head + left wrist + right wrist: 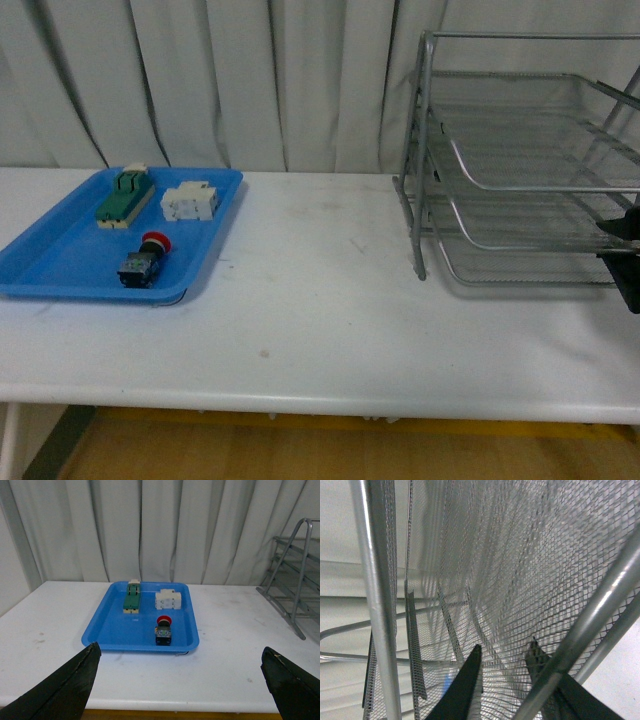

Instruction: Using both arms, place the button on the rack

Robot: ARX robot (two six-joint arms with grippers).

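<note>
The button [146, 260] has a red cap and a dark body; it lies in the blue tray [60, 262] near its front edge, also seen in the left wrist view as the button [163, 630]. My left gripper [182, 680] is open, hanging short of the table's near edge, well back from the tray. The silver wire-mesh rack [520, 160] stands at the right of the table. My right gripper [505, 652] is closing on the rack [520, 570], its black fingers [467, 685] around a rail. That gripper [625, 255] shows at the right edge of the front view.
In the blue tray [115, 630] also lie a green-and-cream component [124, 195] and a white terminal block [190, 202]. The white table [320, 300] stretches between tray and rack. A pale curtain [250, 80] hangs behind.
</note>
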